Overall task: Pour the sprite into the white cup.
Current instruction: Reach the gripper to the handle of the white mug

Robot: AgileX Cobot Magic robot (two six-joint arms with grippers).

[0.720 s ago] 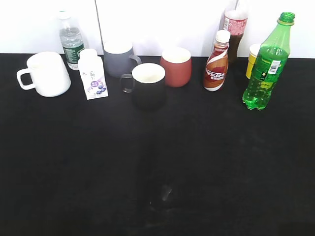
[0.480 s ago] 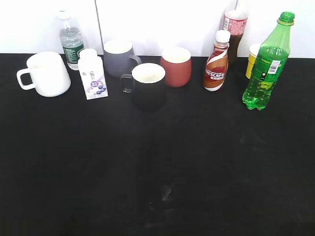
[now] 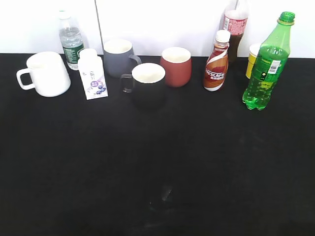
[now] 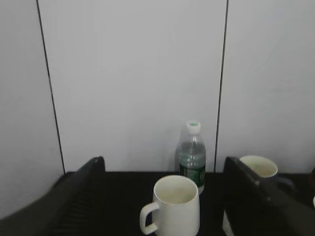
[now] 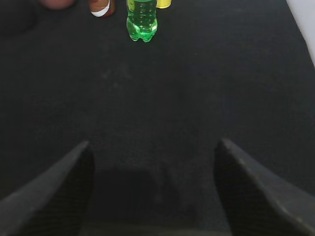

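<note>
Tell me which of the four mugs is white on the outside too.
The white cup at far left, beside the water bottle; the other mugs are grey, black and red outside.

Bright even light, glare on white wall point(image 3: 162, 19), black desk point(image 3: 157, 162) swallowing shadows, wrist views soft and dim

You are watching almost nothing changing: only the faint darker band on the black table point(image 3: 147, 162), running down from the black mug point(image 3: 147, 84), is fading out, and what is casting it cannot be told.
</note>
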